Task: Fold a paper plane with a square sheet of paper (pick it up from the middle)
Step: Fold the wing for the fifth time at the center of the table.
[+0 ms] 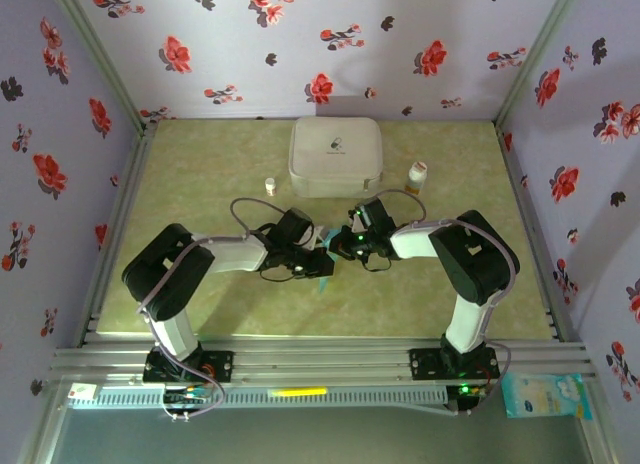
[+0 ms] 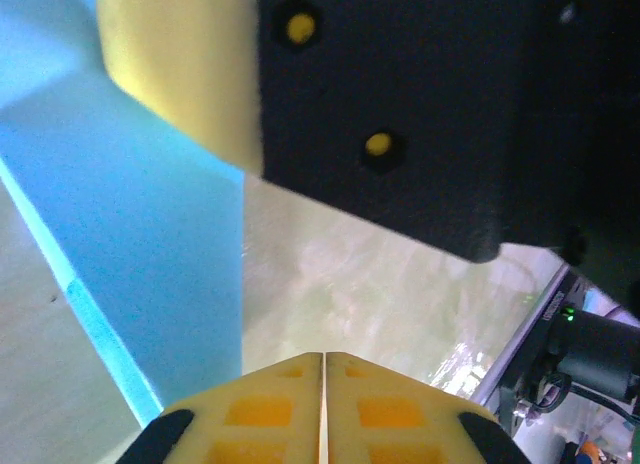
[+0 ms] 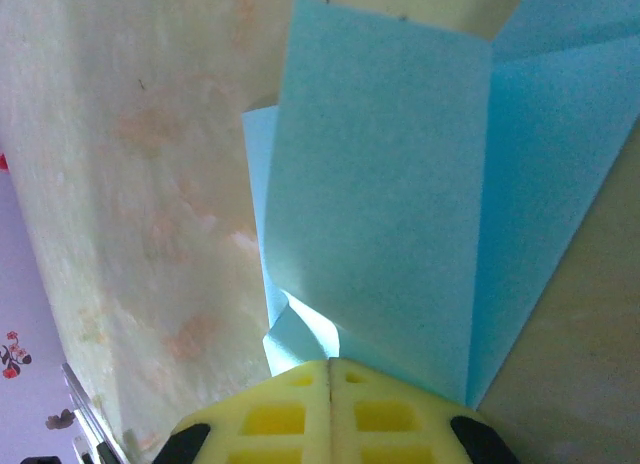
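Mid-table [image 1: 200,184], arms [image 1: 232,252] [image 1: 425,239] inward, jaws at paper [image 3: 400,184].

Paper [image 3: 400,204] sits between left pincer [image 2: 322,409] and right pincer [image 3: 328,404], before case [image 1: 335,156].

Top view: sheet of paper [image 1: 324,274] mostly hidden beneath the meeting left pincer [image 1: 318,262] and right pincer [image 1: 342,246], one teal sliver out; right wrist view: its folds run off top and right edges; logo on the white case [image 1: 335,174] and label on the small bottle [image 1: 270,185] too small to read.
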`<act>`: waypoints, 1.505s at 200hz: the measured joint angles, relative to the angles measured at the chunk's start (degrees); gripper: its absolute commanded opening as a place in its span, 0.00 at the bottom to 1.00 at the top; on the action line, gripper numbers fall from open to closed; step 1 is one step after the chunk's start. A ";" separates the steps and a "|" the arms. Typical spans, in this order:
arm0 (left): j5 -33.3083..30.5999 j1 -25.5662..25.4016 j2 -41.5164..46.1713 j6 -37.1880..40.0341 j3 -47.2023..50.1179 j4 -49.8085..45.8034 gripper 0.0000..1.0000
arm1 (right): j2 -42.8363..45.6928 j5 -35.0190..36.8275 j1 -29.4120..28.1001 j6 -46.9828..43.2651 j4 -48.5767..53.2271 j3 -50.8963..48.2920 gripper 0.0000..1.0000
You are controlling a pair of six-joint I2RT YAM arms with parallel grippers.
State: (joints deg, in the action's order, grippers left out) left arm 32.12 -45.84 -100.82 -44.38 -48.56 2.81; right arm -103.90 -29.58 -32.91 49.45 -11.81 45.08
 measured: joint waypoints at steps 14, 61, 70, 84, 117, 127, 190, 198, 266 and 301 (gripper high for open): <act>-0.11 -0.09 -0.37 0.31 0.00 -0.68 0.09 | 0.00 0.00 0.00 0.00 0.02 0.02 0.05; -2.14 -1.05 -0.52 1.99 0.02 -2.93 0.08 | -0.04 0.00 0.00 0.02 0.24 0.15 0.05; -2.62 -1.36 -0.52 2.32 0.15 -3.34 0.08 | -0.04 0.00 0.00 0.00 0.33 0.15 0.05; -3.21 -1.81 -0.52 2.75 0.63 -3.56 0.08 | -0.07 0.00 0.00 0.00 0.39 0.20 0.05; -3.76 -2.14 -0.02 2.84 1.64 -3.10 0.08 | -0.07 0.00 0.00 0.00 0.39 0.22 0.05; -3.96 -2.29 0.44 2.84 2.16 -2.99 0.08 | -0.07 0.00 0.00 0.00 0.39 0.22 0.05; -4.70 -2.71 3.91 2.80 6.71 -1.31 0.08 | -0.26 -0.02 0.00 0.00 0.39 0.33 0.05; -4.74 -2.75 4.37 2.80 7.23 -1.14 0.08 | -0.26 -0.04 -0.02 0.00 0.39 0.37 0.05; -4.79 -3.28 7.61 2.78 10.84 -1.14 0.06 | -0.33 -0.04 -0.04 0.02 0.72 0.59 0.05; -4.83 -3.87 9.60 2.78 12.02 -3.04 0.04 | -0.33 -0.02 -0.04 0.00 0.74 0.59 0.05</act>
State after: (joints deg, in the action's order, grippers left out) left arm 27.29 -49.71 -91.22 -41.60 -36.53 -0.23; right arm -104.22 -29.61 -32.95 49.45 -11.07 45.67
